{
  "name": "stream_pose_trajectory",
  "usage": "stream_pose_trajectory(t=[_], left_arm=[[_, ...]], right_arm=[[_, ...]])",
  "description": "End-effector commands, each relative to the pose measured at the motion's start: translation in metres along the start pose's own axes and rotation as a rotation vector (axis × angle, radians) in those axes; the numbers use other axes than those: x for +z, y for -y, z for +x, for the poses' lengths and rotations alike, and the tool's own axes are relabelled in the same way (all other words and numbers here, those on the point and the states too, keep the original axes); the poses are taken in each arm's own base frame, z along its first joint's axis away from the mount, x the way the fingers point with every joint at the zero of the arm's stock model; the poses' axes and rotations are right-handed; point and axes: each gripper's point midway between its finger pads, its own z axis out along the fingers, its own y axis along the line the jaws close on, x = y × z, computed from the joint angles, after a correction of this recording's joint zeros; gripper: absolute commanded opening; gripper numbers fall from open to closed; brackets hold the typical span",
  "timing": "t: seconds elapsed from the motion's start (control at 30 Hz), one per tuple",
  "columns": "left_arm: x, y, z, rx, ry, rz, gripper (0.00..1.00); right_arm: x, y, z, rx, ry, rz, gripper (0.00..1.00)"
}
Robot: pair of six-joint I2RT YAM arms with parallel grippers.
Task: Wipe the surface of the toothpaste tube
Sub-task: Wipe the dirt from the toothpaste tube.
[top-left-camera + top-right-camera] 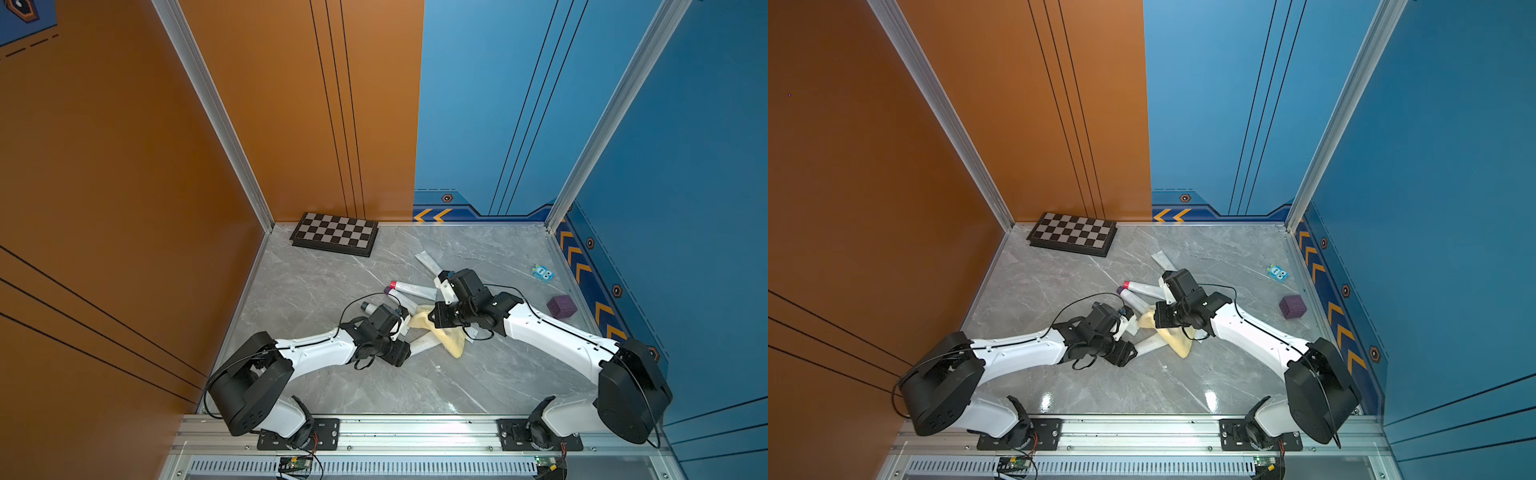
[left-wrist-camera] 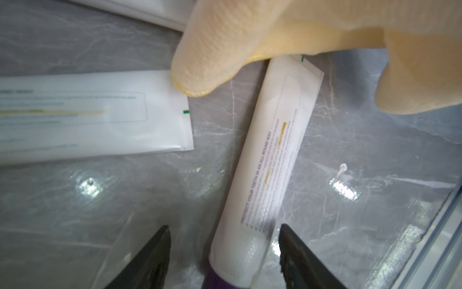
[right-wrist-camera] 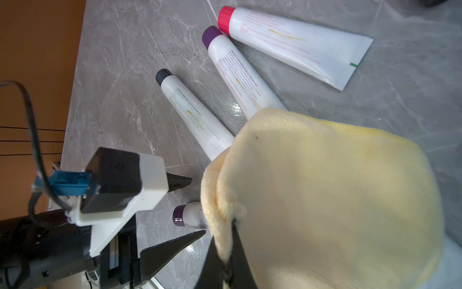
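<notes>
Where the orange wall meets the back of the marble table [image 1: 307, 291], a folded chessboard [image 1: 334, 234] lies flat, well apart from your work. Next comes your left claw [image 2: 223, 226]: its jaws stand apart, one on each side of the cap end of the purple-capped toothpaste tube [image 2: 272, 155]. A gap shows on both sides, so it has hold of nothing. That tube lies flat on the table, and its crimped tail meets the edge of the yellow cloth [image 2: 287, 30]. Beyond it, in the right wrist view, three more tubes fan out on the table: a dark-capped tube [image 3: 192, 112], a second purple-capped tube [image 3: 240, 75] and a pink-capped tube [image 3: 287, 37]. The tails of the first two go under the cloth. Your right claw [image 3: 231, 245] is pinched closed on a fold of the cloth, which bunches out from it over the tail of the tube you are straddling. Further right, a small blue box [image 1: 543, 272] and a purple cube [image 1: 562, 306] sit near the blue wall, well apart from both claws
</notes>
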Motion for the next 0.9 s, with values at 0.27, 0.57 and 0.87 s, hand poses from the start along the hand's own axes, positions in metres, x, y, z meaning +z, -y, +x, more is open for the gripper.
stream_pose_trajectory(t=[0.27,0.57,0.87], left_arm=[[-0.009,0.011,0.012,0.122,0.004,-0.04,0.74],[0.01,-0.003,0.018,0.15,-0.059,-0.111,0.75],[0.022,0.001,0.023,0.172,-0.104,-0.093,0.49]], right_arm=[[0.01,-0.003,0.018,0.007,-0.037,-0.034,0.0],[0.007,-0.001,0.019,0.017,-0.022,-0.032,0.0],[0.012,0.001,0.025,0.025,-0.038,-0.038,0.0]])
